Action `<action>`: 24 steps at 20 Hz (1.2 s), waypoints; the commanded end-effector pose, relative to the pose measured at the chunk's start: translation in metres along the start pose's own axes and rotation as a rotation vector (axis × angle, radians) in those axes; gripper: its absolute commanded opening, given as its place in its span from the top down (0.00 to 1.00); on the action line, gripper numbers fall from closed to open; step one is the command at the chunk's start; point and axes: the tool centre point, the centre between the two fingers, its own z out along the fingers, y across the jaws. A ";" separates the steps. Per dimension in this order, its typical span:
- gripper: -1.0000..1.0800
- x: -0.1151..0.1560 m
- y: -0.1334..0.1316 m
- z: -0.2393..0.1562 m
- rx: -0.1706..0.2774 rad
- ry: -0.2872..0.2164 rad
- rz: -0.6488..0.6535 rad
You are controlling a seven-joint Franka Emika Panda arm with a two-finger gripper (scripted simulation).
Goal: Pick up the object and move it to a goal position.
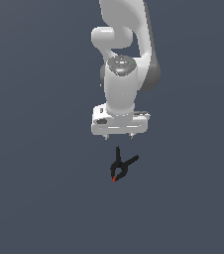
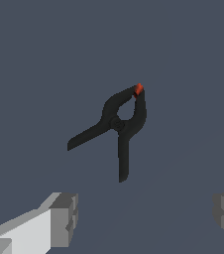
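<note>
A small black spring clamp [image 1: 120, 166] with two thin splayed handles and a red-orange tip lies on the dark grey floor, just in front of the arm in the exterior view. In the wrist view the clamp [image 2: 119, 126] lies flat, apart from the fingers. My gripper [image 1: 119, 137] hangs above and behind the clamp, with only its short fingertips showing under the white hand. In the wrist view the gripper [image 2: 146, 216] is open and empty, with one grey pad [image 2: 64, 218] at each side of the picture's lower edge.
The white arm [image 1: 126, 54] rises behind the gripper. A flat dark grey floor [image 1: 34, 198] surrounds the clamp; no other objects show.
</note>
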 end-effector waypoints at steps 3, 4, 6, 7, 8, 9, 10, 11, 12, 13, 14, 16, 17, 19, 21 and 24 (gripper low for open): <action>0.04 0.000 0.000 0.000 0.001 0.000 0.004; 0.04 0.000 0.000 0.000 0.002 -0.001 0.009; 0.04 0.001 -0.001 0.000 0.006 -0.002 0.026; 0.04 0.001 -0.001 0.000 0.008 -0.003 0.033; 0.04 0.001 -0.001 0.000 0.009 -0.003 0.039; 0.04 0.001 -0.001 0.000 0.010 -0.004 0.043; 0.04 0.001 -0.001 0.000 0.011 -0.004 0.044; 0.04 0.001 -0.001 0.000 0.011 -0.004 0.044; 0.04 0.001 -0.001 0.000 0.011 -0.004 0.043; 0.04 0.001 -0.002 0.000 0.011 -0.004 0.043; 0.04 0.001 -0.001 0.001 0.010 -0.004 0.046; 0.04 0.002 -0.002 0.002 0.010 -0.004 0.054; 0.04 0.003 -0.002 0.003 0.010 -0.005 0.060; 0.04 0.005 -0.002 0.007 0.010 -0.006 0.077; 0.04 0.008 -0.002 0.011 0.009 -0.007 0.098; 0.04 0.013 -0.003 0.019 0.008 -0.010 0.140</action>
